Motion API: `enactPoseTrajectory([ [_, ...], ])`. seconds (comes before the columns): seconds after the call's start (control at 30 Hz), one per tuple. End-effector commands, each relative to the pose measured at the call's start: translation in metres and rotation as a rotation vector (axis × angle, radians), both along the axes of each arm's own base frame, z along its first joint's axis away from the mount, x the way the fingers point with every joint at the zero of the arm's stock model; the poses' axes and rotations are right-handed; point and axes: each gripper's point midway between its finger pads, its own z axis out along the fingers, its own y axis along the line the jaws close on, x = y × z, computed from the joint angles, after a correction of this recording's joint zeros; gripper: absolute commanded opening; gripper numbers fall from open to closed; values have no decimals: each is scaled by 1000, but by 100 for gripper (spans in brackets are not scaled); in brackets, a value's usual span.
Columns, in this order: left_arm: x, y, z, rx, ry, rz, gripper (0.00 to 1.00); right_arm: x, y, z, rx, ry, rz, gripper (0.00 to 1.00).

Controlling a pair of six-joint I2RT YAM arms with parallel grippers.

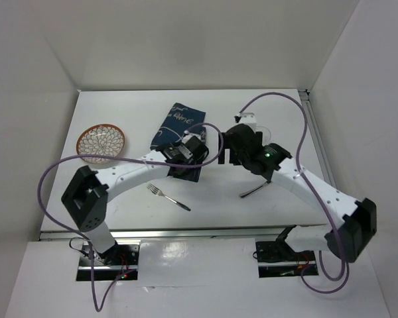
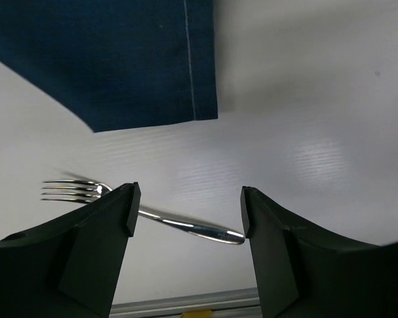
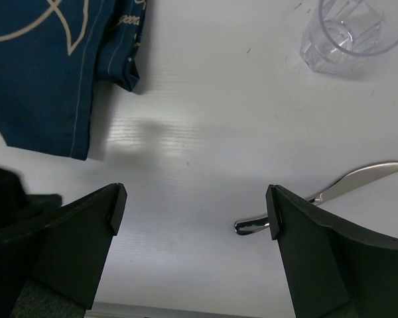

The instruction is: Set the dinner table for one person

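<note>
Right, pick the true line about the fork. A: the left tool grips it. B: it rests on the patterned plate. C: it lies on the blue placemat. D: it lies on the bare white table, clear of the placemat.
D: the fork lies on bare table, apart from the placemat, and the left tool stands open.

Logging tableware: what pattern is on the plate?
The plate: orange-brown floral lattice on white; top view.

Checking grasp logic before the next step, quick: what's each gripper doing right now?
left gripper: open, holding nothing.
right gripper: open, holding nothing.
</note>
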Motion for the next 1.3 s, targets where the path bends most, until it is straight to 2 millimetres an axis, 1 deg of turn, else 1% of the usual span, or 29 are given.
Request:
enactPoseTrajectory([
  [0.0, 5, -19, -20, -11, 0, 54, 79, -14, -7, 23, 98, -65, -7, 100],
  [0.03, 9, -11, -22, 12, -24, 117, 79, -17, -10, 25, 115, -74, -14, 100],
  [0.07, 6, -6, -25, 19, -15, 155, 79, -23, -12, 22, 128, -70, -13, 100],
  [0.1, 7, -6, -26, -6, 1, 180, 79, -29, -18, 33, 156, -102, -12, 100],
  [0.13, 3, -4, -27, -35, 27, 198, 77, -33, -20, 34, 172, -110, -17, 100],
  [0.17, -6, -9, -32, -109, 71, 206, 77, -37, -23, 35, 178, -117, -17, 100],
  [0.2, -8, -12, -27, -173, 78, 208, 79, -43, -29, 34, 187, -127, -17, 100],
  [0.23, -13, -17, -8, -266, 58, 200, 81, -45, -30, 34, 190, -131, -17, 100],
  [0.27, -20, -20, -10, -354, 90, 234, 84, -47, -32, 33, 192, -133, -16, 100],
  [0.3, -21, -20, -7, -410, 95, 256, 86, -50, -35, 31, 188, -129, -17, 100],
  [0.33, -23, -20, -6, -458, 108, 281, 86, -50, -35, 31, 188, -129, -17, 100],
  [0.37, -33, -19, -8, -512, 143, 333, 86, -50, -40, 29, 174, -123, -33, 100],
  [0.43, -31, -12, -14, -543, 160, 428, 85, -49, -39, 33, 180, -130, -33, 100],
  [0.47, -38, -13, -19, -583, 192, 471, 85, -49, -39, 33, 180, -130, -33, 100],
  [0.5, -31, -8, -16, -637, 189, 505, 85, -48, -39, 37, 186, -137, -33, 100],
  [0.53, -19, -17, -6, -735, 164, 496, 85, -48, -39, 37, 186, -137, -33, 100],
  [0.57, -23, -16, -18, -766, 197, 522, 85, -48, -39, 37, 186, -137, -33, 100],
  [0.6, -22, -21, -15, -815, 226, 517, 85, -49, -37, 37, 190, -133, -26, 100],
  [0.63, -16, -18, -18, -837, 237, 541, 85, -51, -39, 38, 191, -134, -26, 100],
  [0.67, -16, -22, -21, -847, 254, 543, 85, -52, -40, 40, 197, -141, -25, 100],
  [0.7, -9, -21, -21, -847, 247, 566, 85, -52, -40, 40, 197, -141, -25, 100],
  [0.73, -9, -19, -31, -824, 254, 581, 85, -54, -42, 41, 197, -141, -25, 100],
  [0.8, 4, -23, -24, -862, 214, 596, 85, -56, -45, 42, 192, -144, -32, 100],
  [0.87, 9, -21, -32, -844, 200, 613, 84, -58, -47, 42, 192, -144, -32, 100],
  [0.9, 18, -22, -28, -848, 169, 619, 84, -59, -46, 44, 210, -146, -31, 100],
  [0.93, 20, -24, -29, -847, 169, 620, 84, -61, -47, 42, 203, -138, -31, 100],
  [1.0, 27, -25, -37, -814, 172, 630, 84, -62, -45, 42, 217, -130, -26, 100],
  [1.13, 31, -23, -54, -768, 175, 647, 82, -66, -36, 39, 263, -111, -2, 100],
  [1.27, 38, -22, -54, -759, 143, 649, 79, -68, -31, 32, 281, -87, 11, 100],
])
